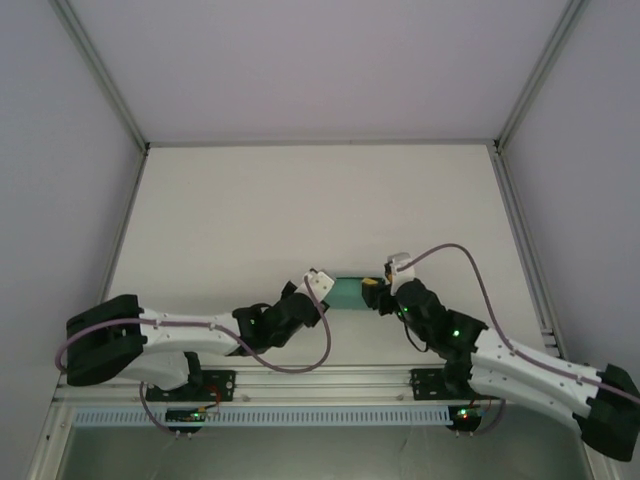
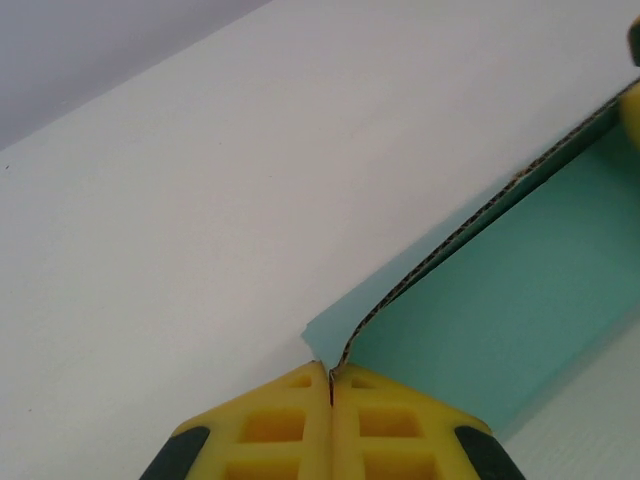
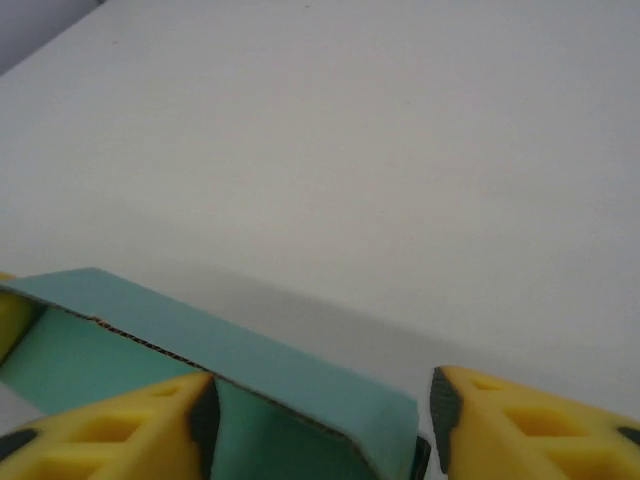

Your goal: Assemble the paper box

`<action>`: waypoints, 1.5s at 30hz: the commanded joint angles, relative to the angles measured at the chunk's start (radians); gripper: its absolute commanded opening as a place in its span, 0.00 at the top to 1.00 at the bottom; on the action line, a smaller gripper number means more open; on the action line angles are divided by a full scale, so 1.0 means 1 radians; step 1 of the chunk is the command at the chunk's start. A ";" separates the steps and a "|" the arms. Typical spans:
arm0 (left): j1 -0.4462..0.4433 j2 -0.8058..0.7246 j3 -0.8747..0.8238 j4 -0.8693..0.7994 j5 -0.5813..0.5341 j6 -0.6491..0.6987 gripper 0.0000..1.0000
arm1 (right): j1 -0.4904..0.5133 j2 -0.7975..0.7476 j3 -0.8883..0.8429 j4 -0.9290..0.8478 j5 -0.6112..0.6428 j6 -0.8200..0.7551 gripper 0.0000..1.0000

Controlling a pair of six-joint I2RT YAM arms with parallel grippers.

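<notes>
teal-green corrugated card, the paper box (image 2: pixel 500 300), is held above the white counter (image 1: pixel 300 200) close to its near edge, midway between the two arms; in the top view it is a short strip of colour bridging the two wrists

the left gripper (image 2: pixel 331 385) is clamped tight on the box: its yellow fingers meet with only the thickness of the card between them, pinching the end of a raised wall (image 3: pixel 250 350) right where the fluted edge begins; the right gripper (image 3: pixel 322 392) is spread wide, one yellow finger on each side of the opposite end of that same wall, the card passing between them; the left finger looks to be against the card, the right one just beside the wall's free end, so i judge it is not gripping

as to progress: one long wall stands up from the flat base panel, leaning a little and bowing slightly along its top edge near the left gripper; that much of the folding looks done; no end wall, tucked flap or locked corner is visible, and the near side of the box is hidden under the fingers, so i cannot tell its condition; my reading is that the task is at an early to middle stage, with the remaining sides to raise and the corners to secure before it counts as a box
</notes>
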 commanded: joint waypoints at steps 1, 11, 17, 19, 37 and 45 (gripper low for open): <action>-0.019 0.015 -0.001 -0.013 0.038 0.038 1.00 | -0.033 -0.078 0.037 -0.180 -0.090 0.060 0.28; -0.038 0.033 0.002 -0.001 0.004 0.044 1.00 | -0.184 -0.044 0.187 -0.302 -0.261 0.133 0.18; -0.039 0.029 0.005 -0.010 0.000 0.034 1.00 | -0.199 0.017 0.161 -0.295 -0.307 0.142 0.21; -0.039 0.023 0.004 -0.014 0.000 0.031 0.99 | -0.198 0.034 0.127 -0.253 -0.333 0.094 0.22; -0.034 -0.184 0.050 -0.375 0.147 -0.047 0.11 | -0.199 0.040 -0.056 -0.152 -0.260 0.092 0.27; 0.148 -0.272 0.091 -0.483 0.378 -0.264 0.00 | -0.198 0.081 -0.100 -0.092 -0.241 0.100 0.29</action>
